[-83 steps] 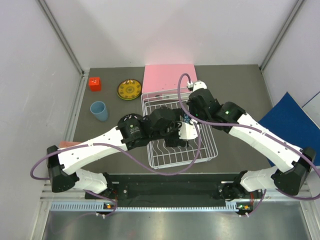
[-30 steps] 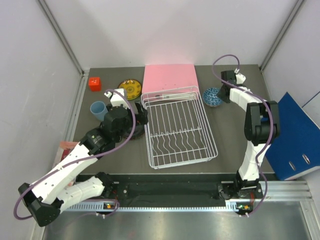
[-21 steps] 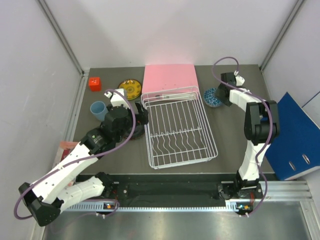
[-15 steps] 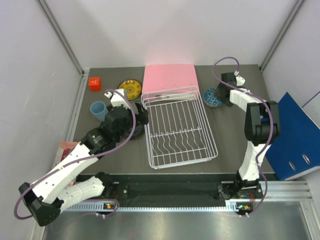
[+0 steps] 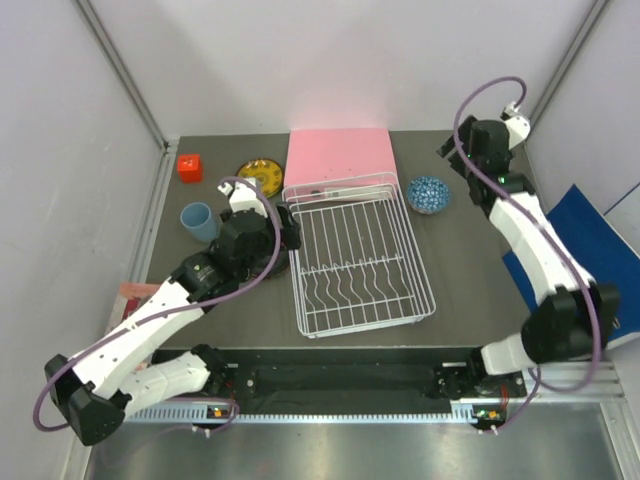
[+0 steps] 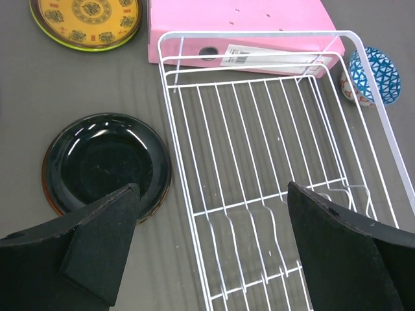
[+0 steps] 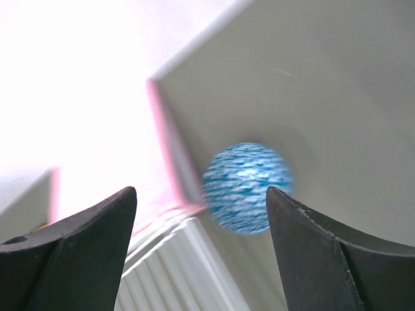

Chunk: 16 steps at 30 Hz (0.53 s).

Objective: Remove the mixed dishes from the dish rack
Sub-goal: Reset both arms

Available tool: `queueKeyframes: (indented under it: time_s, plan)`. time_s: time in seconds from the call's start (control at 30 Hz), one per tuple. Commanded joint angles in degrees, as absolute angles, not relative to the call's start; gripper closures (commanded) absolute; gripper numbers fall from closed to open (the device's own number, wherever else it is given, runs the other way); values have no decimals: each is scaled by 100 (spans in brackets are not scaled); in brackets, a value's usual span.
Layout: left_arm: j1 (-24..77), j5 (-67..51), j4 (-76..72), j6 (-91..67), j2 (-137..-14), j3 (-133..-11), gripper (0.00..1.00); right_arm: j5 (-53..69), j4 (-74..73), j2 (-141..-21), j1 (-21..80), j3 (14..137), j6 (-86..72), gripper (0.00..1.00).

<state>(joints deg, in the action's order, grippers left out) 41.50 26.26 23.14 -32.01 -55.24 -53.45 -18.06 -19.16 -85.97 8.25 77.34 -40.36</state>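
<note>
The white wire dish rack (image 5: 356, 257) (image 6: 272, 155) stands in the middle of the table with nothing in it. A black-and-red plate (image 6: 104, 162) lies flat on the table at its left side. My left gripper (image 5: 284, 232) (image 6: 214, 253) hangs open above the rack's left edge and that plate, holding nothing. The small patterned bowl (image 5: 428, 194) (image 7: 246, 186) sits on the table right of the rack. My right gripper (image 5: 452, 152) (image 7: 201, 253) is raised above and behind the bowl, open and empty. A light blue cup (image 5: 197, 221) and a yellow-amber plate (image 5: 258, 178) (image 6: 86, 19) sit at the left.
A flat pink box (image 5: 338, 155) (image 6: 240, 26) lies against the rack's far edge. A small red cube (image 5: 189, 167) is at the far left corner. A blue binder (image 5: 575, 235) leans at the right wall. White walls close in the table.
My right gripper has opened, let go of the bowl and lifted away to the far right. The bowl stays on the table. The left arm has moved left, away from the rack's middle.
</note>
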Motion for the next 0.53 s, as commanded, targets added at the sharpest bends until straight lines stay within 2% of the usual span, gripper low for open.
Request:
queueKeyframes:
  time_s: [0.0, 0.17, 0.23, 0.43, 0.5]
  plan:
    - [4122, 2409, 2136, -3331, -5783, -5388, 1, -2573, -1145, -7165, 2019, 7024, -3666, 19]
    - [4140, 2311, 2636, -3445, -6459, -5869, 1, -3997, -458, -5900, 4154, 5776, -3156, 19]
    - [4140, 2329, 2812, -3498, -6635, -5932, 1, -4470, -448, -5731, 4899, 5486, -3041, 18]
    - [4148, 1986, 2550, -3472, -6575, -5661, 1, -5833, -72, -5564, 6623, 4941, -2234, 18]
    - [4140, 1986, 2452, -3498, -6548, -5555, 1, -5967, -44, -5590, 6846, 4913, -2084, 17]
